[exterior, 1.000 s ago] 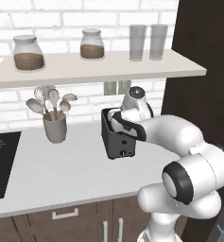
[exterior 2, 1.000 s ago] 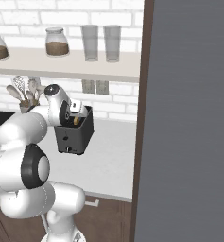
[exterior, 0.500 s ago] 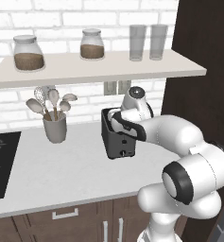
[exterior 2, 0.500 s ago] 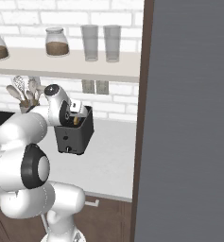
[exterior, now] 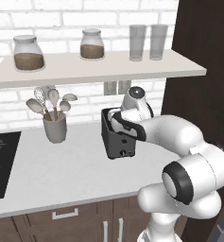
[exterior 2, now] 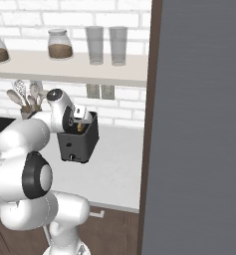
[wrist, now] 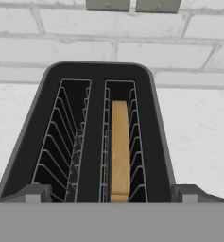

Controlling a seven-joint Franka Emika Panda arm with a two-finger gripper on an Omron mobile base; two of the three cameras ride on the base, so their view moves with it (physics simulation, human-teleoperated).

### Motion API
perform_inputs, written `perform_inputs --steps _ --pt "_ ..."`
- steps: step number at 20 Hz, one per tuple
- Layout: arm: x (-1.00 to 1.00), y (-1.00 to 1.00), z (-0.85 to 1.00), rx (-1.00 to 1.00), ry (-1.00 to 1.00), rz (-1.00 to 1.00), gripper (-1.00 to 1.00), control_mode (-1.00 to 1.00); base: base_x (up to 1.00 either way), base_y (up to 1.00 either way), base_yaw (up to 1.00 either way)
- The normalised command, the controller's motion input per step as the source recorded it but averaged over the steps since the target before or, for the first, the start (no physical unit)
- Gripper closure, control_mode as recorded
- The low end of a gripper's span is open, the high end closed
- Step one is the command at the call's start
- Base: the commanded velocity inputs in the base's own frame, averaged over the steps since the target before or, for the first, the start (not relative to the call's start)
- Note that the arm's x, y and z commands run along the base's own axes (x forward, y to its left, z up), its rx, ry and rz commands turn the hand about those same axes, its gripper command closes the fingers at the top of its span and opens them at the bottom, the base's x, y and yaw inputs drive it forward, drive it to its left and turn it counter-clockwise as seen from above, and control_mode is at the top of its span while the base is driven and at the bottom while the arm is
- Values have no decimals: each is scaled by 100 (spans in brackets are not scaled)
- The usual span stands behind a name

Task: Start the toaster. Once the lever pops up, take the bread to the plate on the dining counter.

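Matt dark toaster (wrist: 97, 75), wire slots

The toaster (exterior: 119, 139) is coloured dark grey to black, and its two slots are lined with pale grey wire racks. The bread (wrist: 119, 151) standing in one slot is seen edge-on as golden brown. The wall (exterior: 61, 9) behind is patterned in white brick with light grey joints. The shelf (exterior: 94, 68) is finished in a pale cream tone, and two jars (exterior: 28, 52) on it are shown as clear glass with brown contents and grey lids. Two glasses (exterior: 137, 42) are rendered in translucent grey. The utensil cup (exterior: 55, 128) is grey, and beige spoons are held in it. The worktop (exterior: 61, 175) is speckled white, and the cabinets (exterior: 85, 222) below are dark brown.
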Motion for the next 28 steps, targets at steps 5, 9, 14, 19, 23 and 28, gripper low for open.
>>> perform_inputs --steps 5,9,14,19,23,28 --pt "0 0 0 0 0 0 -100 -100 0 0 0" --pt "0 0 0 0 0 0 -100 -100 0 0 0" --pt "0 0 0 0 0 0 -100 -100 0 0 0" --pt "0 0 0 0 0 0 -100 -100 0 0 0" --pt "0 0 0 0 0 0 -100 -100 0 0 0" --pt "0 0 0 0 0 0 -100 -100 0 0 0"
